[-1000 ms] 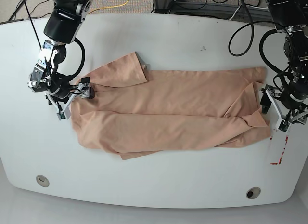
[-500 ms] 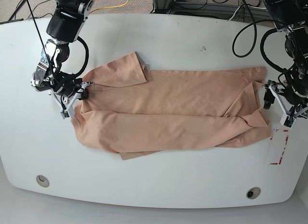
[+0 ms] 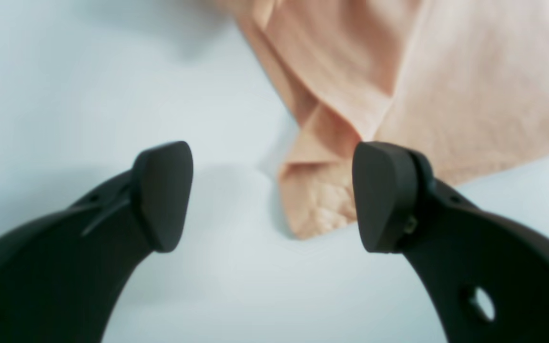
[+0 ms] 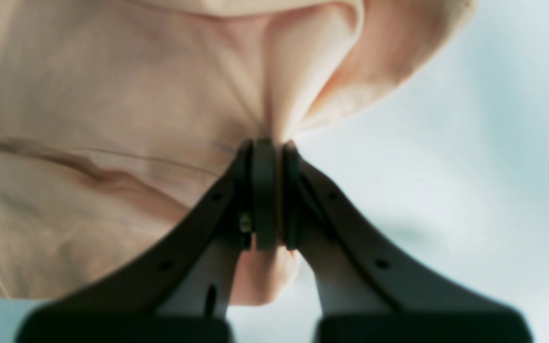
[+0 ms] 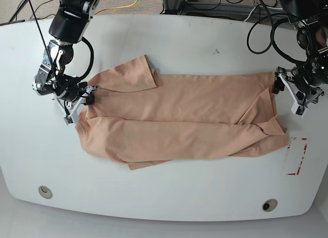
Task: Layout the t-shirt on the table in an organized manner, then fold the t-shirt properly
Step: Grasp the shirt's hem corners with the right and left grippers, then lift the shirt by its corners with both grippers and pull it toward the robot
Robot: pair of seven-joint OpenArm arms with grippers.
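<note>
The peach t-shirt (image 5: 179, 117) lies spread lengthwise across the white table (image 5: 179, 38), with one sleeve folded over at the upper left. My right gripper (image 5: 86, 96) is at the shirt's left edge. In the right wrist view the right gripper (image 4: 267, 145) is shut on a pinched fold of the t-shirt (image 4: 112, 119). My left gripper (image 5: 287, 92) hovers at the shirt's upper right corner. In the left wrist view the left gripper (image 3: 274, 197) is open, and a folded corner of the t-shirt (image 3: 422, 71) lies between its fingers, close to the right fingertip (image 3: 384, 195).
A red-tape rectangle mark (image 5: 296, 156) sits on the table just right of the shirt's lower right corner. Two round grommet holes (image 5: 45, 191) (image 5: 269, 204) lie near the front edge. Cables (image 5: 256, 28) hang over the back right.
My left gripper has moved toward the table's back, from the middle of the shirt's right edge up to its upper right corner. The right gripper has shifted slightly at the left edge.
</note>
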